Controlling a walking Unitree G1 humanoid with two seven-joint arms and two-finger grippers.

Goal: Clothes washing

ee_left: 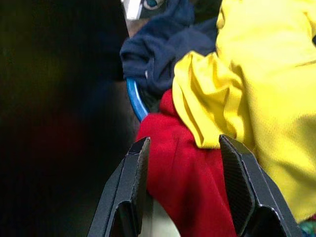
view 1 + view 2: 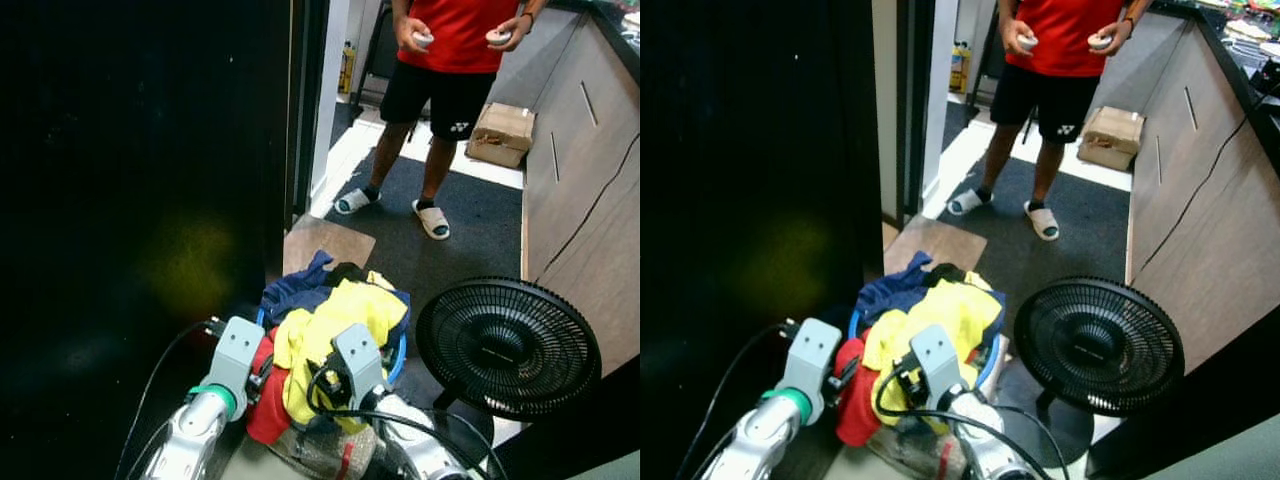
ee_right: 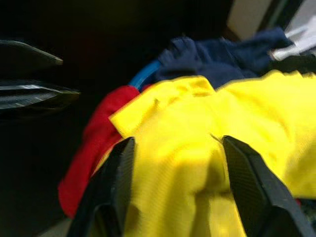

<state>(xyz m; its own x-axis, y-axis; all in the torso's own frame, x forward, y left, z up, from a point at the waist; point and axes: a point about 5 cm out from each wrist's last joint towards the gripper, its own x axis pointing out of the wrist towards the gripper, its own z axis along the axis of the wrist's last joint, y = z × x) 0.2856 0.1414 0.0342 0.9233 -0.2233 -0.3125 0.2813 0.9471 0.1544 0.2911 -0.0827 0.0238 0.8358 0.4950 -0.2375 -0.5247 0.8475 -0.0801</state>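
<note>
Here both pincers (image 1: 185, 148) (image 3: 175, 148) gape, empty, over heaped clothes (image 2: 335, 320) hiding the blue basket (image 1: 136, 98).

Large black panel (image 2: 140, 230), glossy and dim, along the left side, with a faint yellowish reflection. Narrow doorway beside it, framed by a dark jamb (image 2: 305, 110) and a white wall edge (image 2: 335, 90). Dark grey carpet (image 2: 470, 235) across the middle of the floor; pale floor strip (image 2: 350, 150) near the doorway; brown mat (image 2: 325, 243) at the carpet's near corner. Wood-grain cabinet front (image 2: 585, 190) on the right, with slim bar handles and a black cable hanging down it. Cardboard box (image 2: 503, 133) on the floor against the cabinet. Black round fan (image 2: 505, 345) in the foreground right. Person's legs (image 2: 410, 160) in white slides, standing on the carpet. Light brightest beyond the doorway.
</note>
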